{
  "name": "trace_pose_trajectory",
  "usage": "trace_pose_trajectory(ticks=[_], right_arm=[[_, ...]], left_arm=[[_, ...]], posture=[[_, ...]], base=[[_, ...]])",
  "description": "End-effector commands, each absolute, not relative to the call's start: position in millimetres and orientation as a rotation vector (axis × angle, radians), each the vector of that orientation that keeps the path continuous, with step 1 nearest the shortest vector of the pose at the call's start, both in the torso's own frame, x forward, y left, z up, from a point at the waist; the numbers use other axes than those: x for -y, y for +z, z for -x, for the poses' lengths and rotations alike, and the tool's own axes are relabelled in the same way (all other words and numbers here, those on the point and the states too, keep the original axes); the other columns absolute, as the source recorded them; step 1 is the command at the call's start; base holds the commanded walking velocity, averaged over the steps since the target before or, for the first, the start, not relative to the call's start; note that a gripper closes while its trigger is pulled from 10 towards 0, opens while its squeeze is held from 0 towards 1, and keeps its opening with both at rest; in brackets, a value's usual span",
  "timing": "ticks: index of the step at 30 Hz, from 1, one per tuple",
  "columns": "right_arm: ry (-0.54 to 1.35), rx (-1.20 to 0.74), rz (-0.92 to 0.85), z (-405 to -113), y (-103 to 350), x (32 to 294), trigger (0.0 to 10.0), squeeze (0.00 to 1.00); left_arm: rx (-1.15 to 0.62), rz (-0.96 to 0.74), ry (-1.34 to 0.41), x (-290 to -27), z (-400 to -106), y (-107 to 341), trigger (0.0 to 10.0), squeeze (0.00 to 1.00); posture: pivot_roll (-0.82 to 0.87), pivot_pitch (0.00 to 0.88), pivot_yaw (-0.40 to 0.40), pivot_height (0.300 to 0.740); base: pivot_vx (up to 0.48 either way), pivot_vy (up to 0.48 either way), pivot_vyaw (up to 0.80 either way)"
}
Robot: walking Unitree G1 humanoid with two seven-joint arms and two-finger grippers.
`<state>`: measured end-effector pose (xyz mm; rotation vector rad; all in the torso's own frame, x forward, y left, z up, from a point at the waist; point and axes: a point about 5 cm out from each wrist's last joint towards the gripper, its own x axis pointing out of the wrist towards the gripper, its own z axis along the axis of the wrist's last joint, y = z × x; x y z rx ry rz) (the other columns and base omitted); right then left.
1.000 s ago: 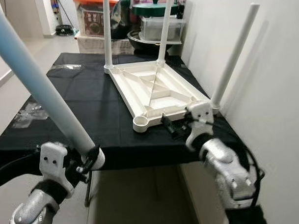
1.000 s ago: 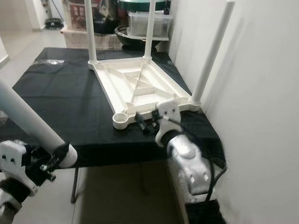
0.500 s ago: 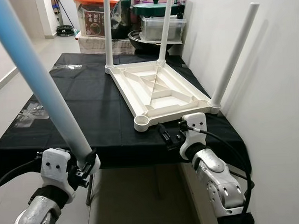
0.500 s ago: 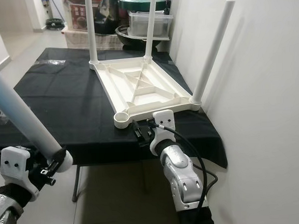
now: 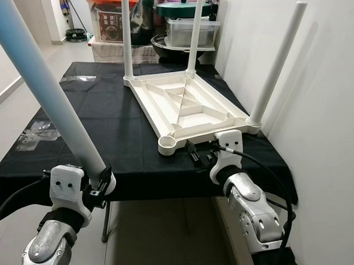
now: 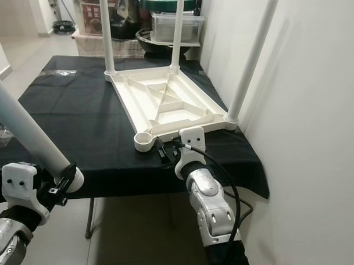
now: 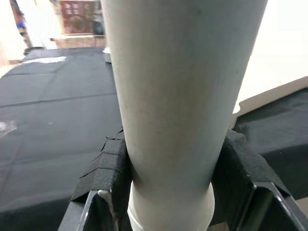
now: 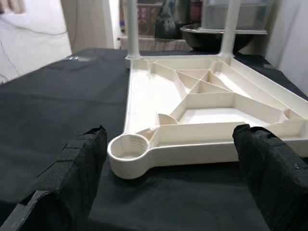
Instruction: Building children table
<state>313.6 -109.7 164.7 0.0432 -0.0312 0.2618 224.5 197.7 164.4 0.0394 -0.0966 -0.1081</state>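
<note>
Currently my left claw [image 5: 103,183], at the lower left of the left eye view, is clamped on the base end of the loose leg [image 5: 44,90], which slants up and away to the upper left corner. The tabletop [image 5: 185,106] lies upside down on the black cloth [image 5: 101,117] at centre frame, with three legs already standing in it: two at the far end and one at the near right corner by the wall [image 5: 321,104]. The empty socket [image 5: 167,145] sits at the near left corner, well apart from the leg I hold. My right claw [image 5: 202,158] rests at the near edge of the tabletop with its fingers [image 8: 77,161] spread apart, gripping nothing; the socket lies between them in the right wrist view. Risk one: I grip the leg only at its base, so the long free end may swing and twist in the pads. Risk two: a tilted approach could jam the leg in the socket. Risk three: the tabletop is unclamped and may slide on the cloth under insertion force, toward the wall.
</note>
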Motion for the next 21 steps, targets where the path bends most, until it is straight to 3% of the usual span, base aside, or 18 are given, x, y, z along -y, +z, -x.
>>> trace_pose_trajectory(ticks=[1, 14, 21], right_arm=[[0.242, 0.011, -0.049, -315.1, 160.6, 115.2, 10.0, 0.00], [0.285, 0.027, -0.058, -316.1, 160.6, 110.0, 10.0, 0.00], [0.338, 0.050, -0.045, -315.3, 164.1, 108.3, 10.0, 0.00]], left_arm=[[0.076, -0.022, -0.123, -195.9, -225.7, 160.8, 10.0, 0.00], [0.082, -0.007, -0.176, -186.2, -229.5, 161.5, 10.0, 0.00], [0.102, -0.005, -0.214, -182.9, -230.4, 165.3, 10.0, 0.00]], posture=[[-0.04, 0.000, -0.084, 0.740], [-0.05, 0.000, -0.072, 0.740], [-0.05, 0.000, -0.069, 0.740]], base=[[0.000, 0.480, -0.80], [0.000, 0.480, -0.80], [0.000, 0.103, -0.13]])
